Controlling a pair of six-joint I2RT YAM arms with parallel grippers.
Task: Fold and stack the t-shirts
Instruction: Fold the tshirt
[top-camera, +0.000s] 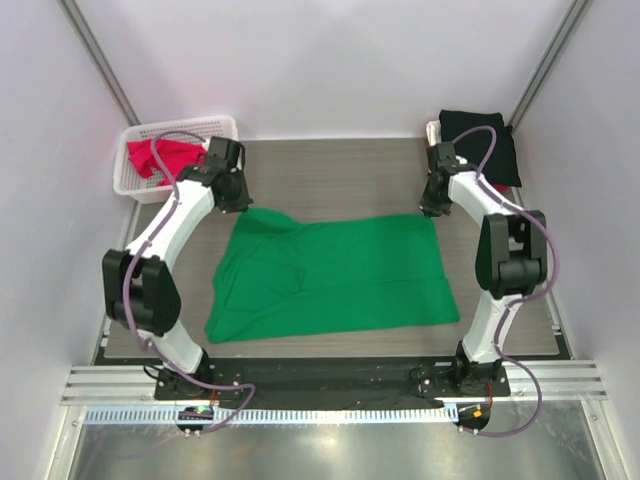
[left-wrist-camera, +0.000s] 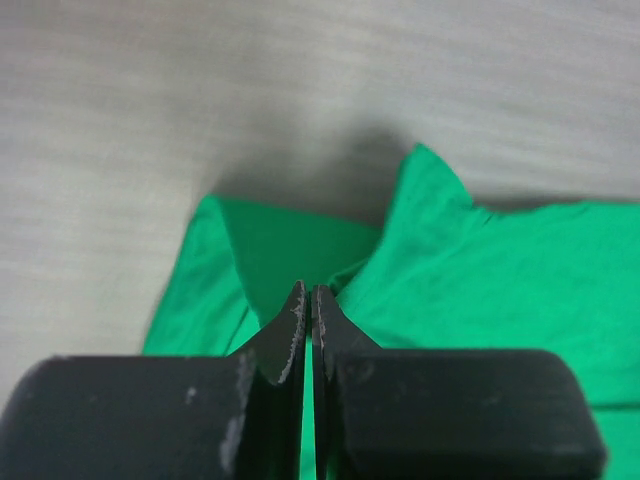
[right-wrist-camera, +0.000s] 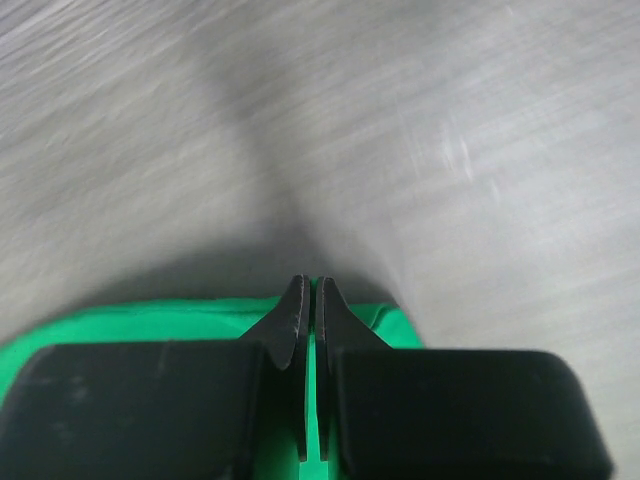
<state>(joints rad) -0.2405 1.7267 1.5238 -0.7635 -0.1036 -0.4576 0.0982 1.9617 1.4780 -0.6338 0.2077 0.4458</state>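
While both arms stretched toward the far edge of the table (top-camera: 340, 170), the left gripper (left-wrist-camera: 307, 292) and right gripper (right-wrist-camera: 308, 284) were clenched, each seemingly pinching a far corner of the green t-shirt (top-camera: 335, 275) spread mid-table. The first fold was starting, I judged. Next, both corners needed carrying evenly toward the near edge.

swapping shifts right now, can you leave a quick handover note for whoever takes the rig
Hands: left hand shut on the green t-shirt at its far left corner; right hand shut on its far right corner.
Things: green t-shirt spread flat on the table; red t-shirt in the white basket, far left; black t-shirt far right.
Done: black one looks folded.
Left: fold the green one, stack it, then the red.
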